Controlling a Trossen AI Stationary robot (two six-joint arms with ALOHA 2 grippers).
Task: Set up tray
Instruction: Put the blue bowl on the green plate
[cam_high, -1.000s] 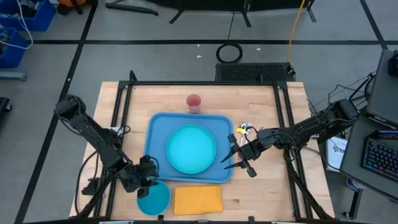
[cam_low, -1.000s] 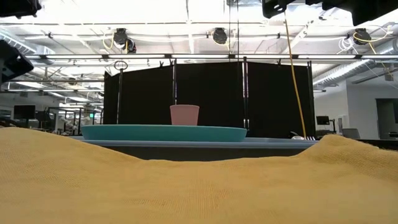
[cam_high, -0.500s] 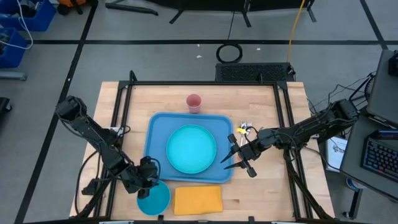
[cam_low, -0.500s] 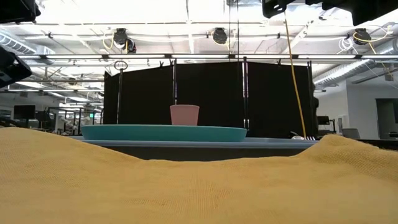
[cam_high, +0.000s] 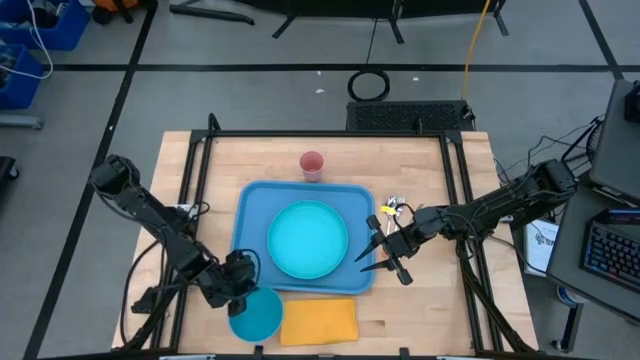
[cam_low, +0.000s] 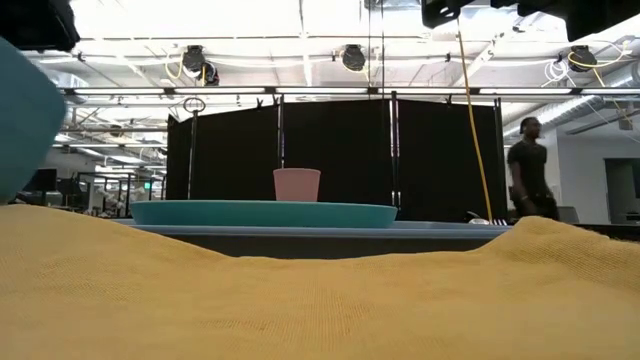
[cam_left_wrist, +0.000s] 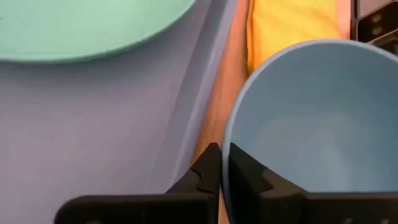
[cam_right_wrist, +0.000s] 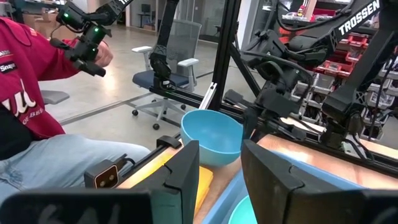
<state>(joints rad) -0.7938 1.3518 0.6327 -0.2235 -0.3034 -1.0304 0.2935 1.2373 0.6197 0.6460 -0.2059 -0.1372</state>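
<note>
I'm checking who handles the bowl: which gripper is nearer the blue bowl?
Left. The left gripper is shut on the blue bowl rim, at the tray's near left corner. The right gripper hangs open over the tray's right edge, well away from it.

The plate lies on the tray; the cup stands behind it.

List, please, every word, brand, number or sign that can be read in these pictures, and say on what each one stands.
"TROSSEN", white capitals along the dark robot arm at the top edge of the right wrist view.
White lettering on the person's red sleeve: cut off, cannot be read for sure.
Printing on the white sheet beside the table in the high view: too small to read.
Nothing readable on the tray, plate, bowl, cup or napkin.
</note>
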